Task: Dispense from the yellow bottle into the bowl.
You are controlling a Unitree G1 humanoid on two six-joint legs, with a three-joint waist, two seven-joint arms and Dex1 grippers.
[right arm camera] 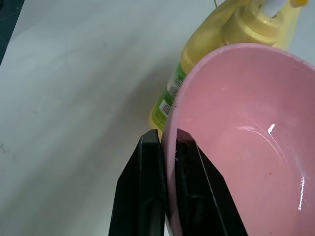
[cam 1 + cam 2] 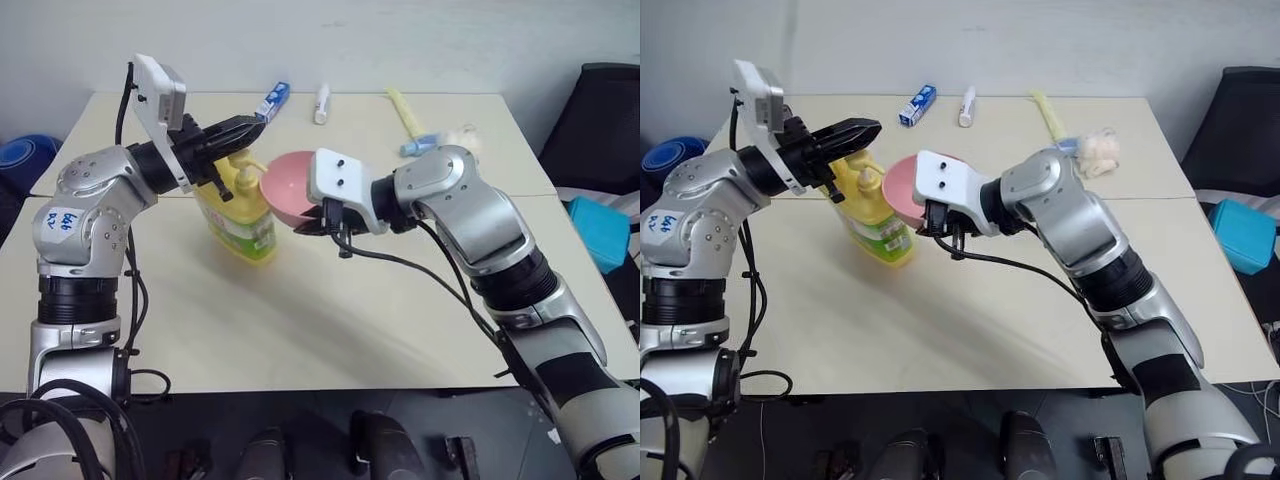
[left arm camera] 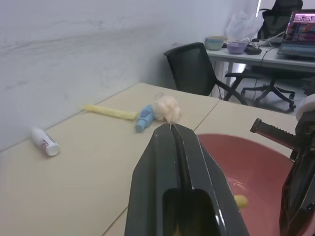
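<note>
R hand (image 1: 167, 142) pinching bowl (image 1: 246, 142) rim beside yellow bottle (image 2: 240, 215), L hand (image 2: 255, 125) closed above pump

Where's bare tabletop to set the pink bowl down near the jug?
The tan tabletop is bare from the large yellow plastic pump jug to the near edge. The small pink plastic bowl, pinched in the right hand, crowds the jug's pump under the left hand. Small items line the far edge.
</note>
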